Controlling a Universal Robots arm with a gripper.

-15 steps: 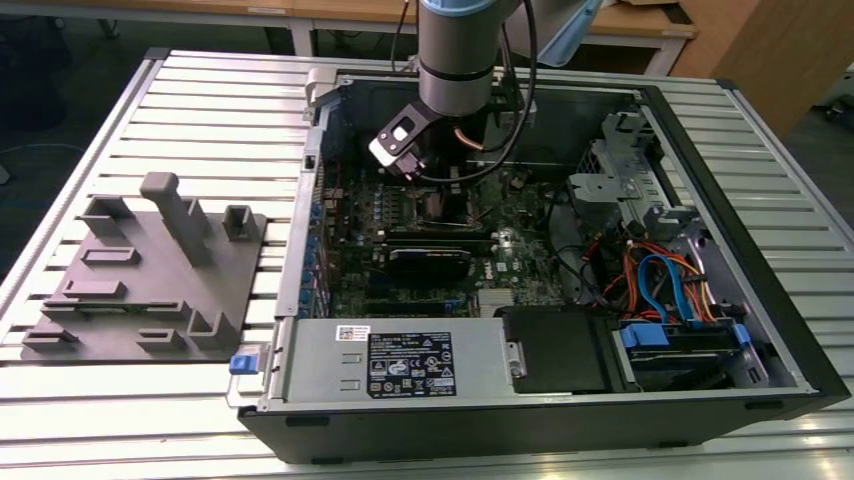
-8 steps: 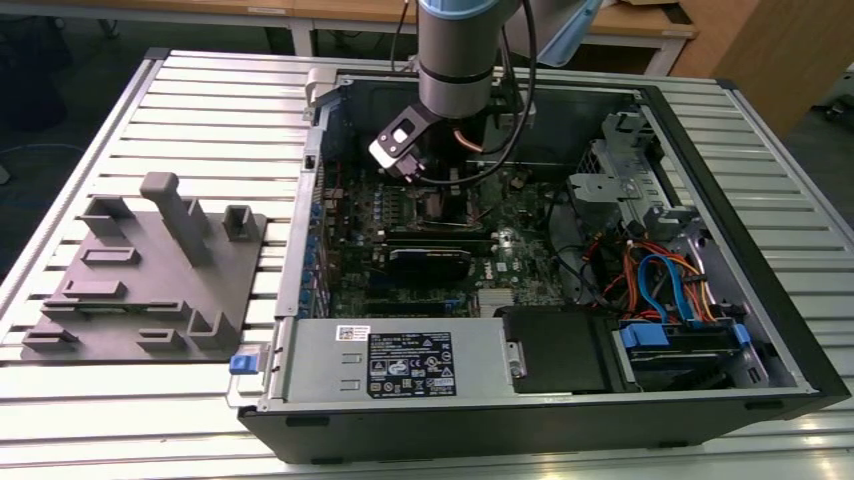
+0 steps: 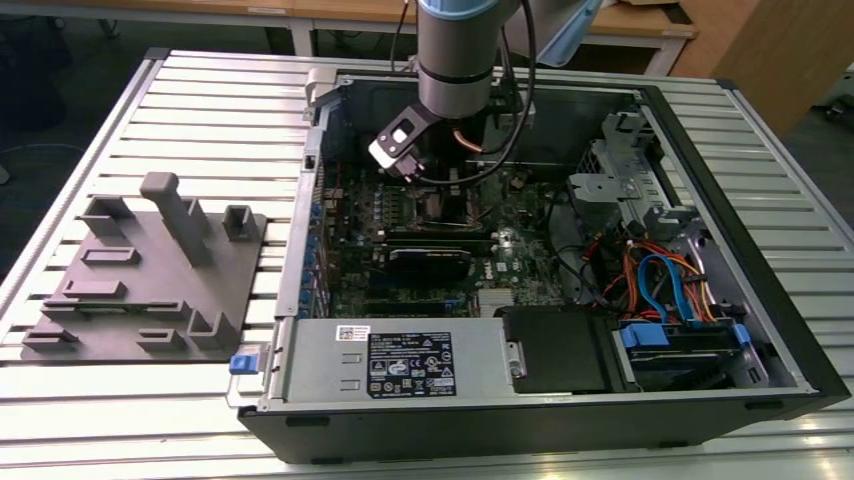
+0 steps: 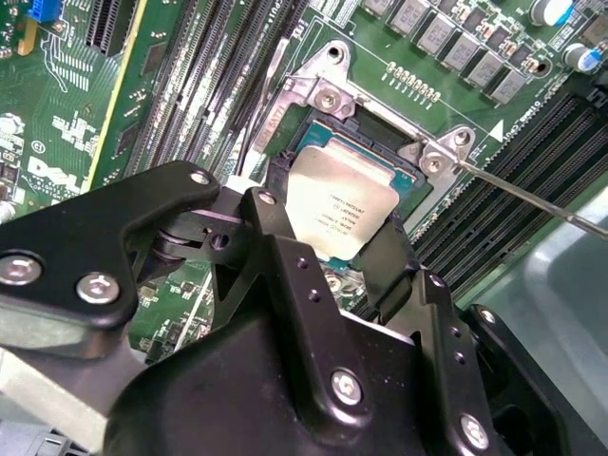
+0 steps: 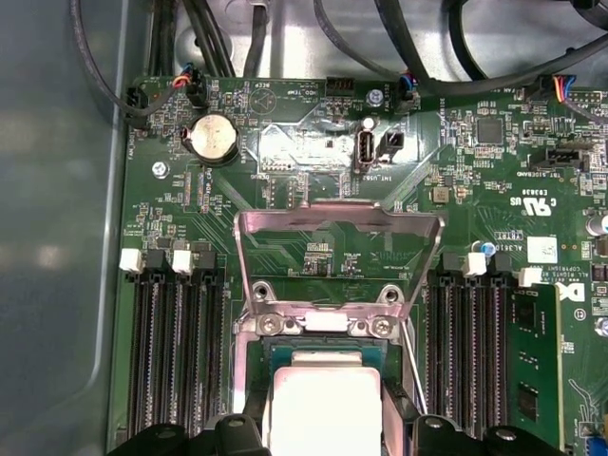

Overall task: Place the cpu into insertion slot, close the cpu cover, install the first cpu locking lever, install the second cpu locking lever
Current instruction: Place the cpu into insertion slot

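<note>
The cpu (image 4: 340, 211), a square chip with a silver-grey top, lies low over the insertion slot (image 4: 372, 122) on the green board, and I cannot tell if it is fully seated. My gripper (image 4: 332, 223) is shut on it, one black finger (image 4: 274, 214) against each of two opposite sides. In the first wrist view the cpu (image 5: 323, 399) shows between the same fingers. The cpu cover (image 5: 285, 220) stands swung open beyond the slot. A thin locking lever (image 4: 532, 195) sticks out free beside the socket. In the exterior view the gripper (image 3: 430, 190) reaches down into the open computer case.
Long black memory slots (image 5: 176, 361) flank the socket on both sides. Cables (image 5: 418, 47) hang past the board's far edge. The case (image 3: 747, 200) walls surround the board, with a drive cage (image 3: 627, 180) and power supply (image 3: 400, 360). A grey fixture (image 3: 147, 270) sits on the table (image 3: 200, 100).
</note>
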